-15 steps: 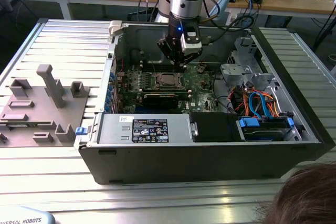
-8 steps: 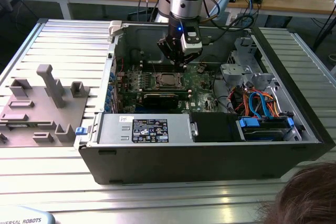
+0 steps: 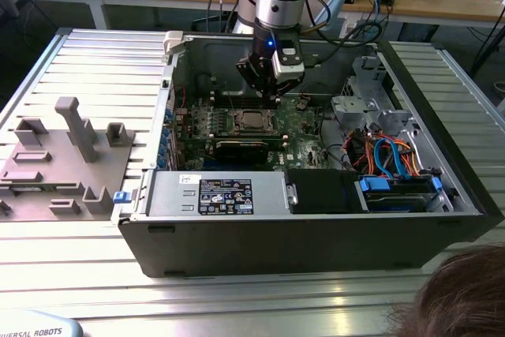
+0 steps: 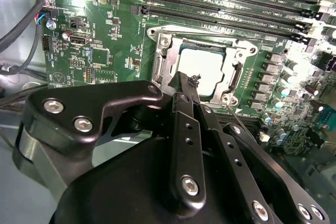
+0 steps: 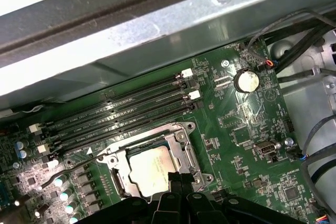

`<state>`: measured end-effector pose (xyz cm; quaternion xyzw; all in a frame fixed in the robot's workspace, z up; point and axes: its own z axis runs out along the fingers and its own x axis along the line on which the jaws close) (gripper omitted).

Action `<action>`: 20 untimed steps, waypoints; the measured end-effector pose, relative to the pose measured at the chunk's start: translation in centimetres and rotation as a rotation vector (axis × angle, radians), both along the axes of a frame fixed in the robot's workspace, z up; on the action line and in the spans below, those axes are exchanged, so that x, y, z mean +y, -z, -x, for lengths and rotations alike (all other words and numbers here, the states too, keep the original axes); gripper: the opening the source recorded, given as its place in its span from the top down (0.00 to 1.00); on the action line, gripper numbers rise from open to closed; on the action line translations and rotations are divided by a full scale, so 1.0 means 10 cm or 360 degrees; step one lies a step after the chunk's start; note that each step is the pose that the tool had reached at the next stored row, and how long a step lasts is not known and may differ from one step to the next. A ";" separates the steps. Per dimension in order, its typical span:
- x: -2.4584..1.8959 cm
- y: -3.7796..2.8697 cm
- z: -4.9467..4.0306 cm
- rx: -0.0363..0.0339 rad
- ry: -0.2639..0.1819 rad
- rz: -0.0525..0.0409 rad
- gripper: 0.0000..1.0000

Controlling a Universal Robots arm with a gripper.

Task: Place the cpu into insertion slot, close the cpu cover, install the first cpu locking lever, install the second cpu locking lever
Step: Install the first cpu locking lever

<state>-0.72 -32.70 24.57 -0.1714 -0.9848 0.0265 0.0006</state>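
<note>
Right under the pincer [image 4: 185, 83] we have the cpu [image 4: 203, 67], lying flat in the insertion slot [image 4: 159, 39]. The cpu cover [image 4: 210, 45] looks to be down around it, its square window framing the silver top. The pincer is clenched, fingers pressed together with nothing between them. Its tips sit at the near edge of the cover, touching or just above; we cannot tell which. In the exterior view the pincer [image 3: 272, 88] hangs inside the open computer case [image 3: 316, 242], just over the socket, and the case rests on the ribbed counter [image 3: 237, 297].

We judge the work in hand to be the cover-and-lever end of the job. To do it well, we would press the closed tips straight down on the metal frame, never on the chip's top or the green board. The cover should stay flat so the cpu cannot shift in its seat. A wire lever wants one smooth sweep under its catch, with the contact kept low so it cannot spring off the narrow tips.

Now the count: one cpu, one insertion slot, one cpu cover, one pincer. Just beside the pincer's finger runs one thin wire lever [image 4: 240, 123]; a second we cannot pick out for certain. Beyond the socket from the pincer, in the first wrist view, we count four long memory slots [image 5: 121, 111] and one round coin cell [image 5: 245, 81].
</note>
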 end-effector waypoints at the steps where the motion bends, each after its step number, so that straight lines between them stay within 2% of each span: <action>1: 0.000 0.000 0.000 0.0000 -0.0002 0.0000 0.89; 20: 0.000 0.000 0.000 0.0000 -0.0045 0.0000 0.89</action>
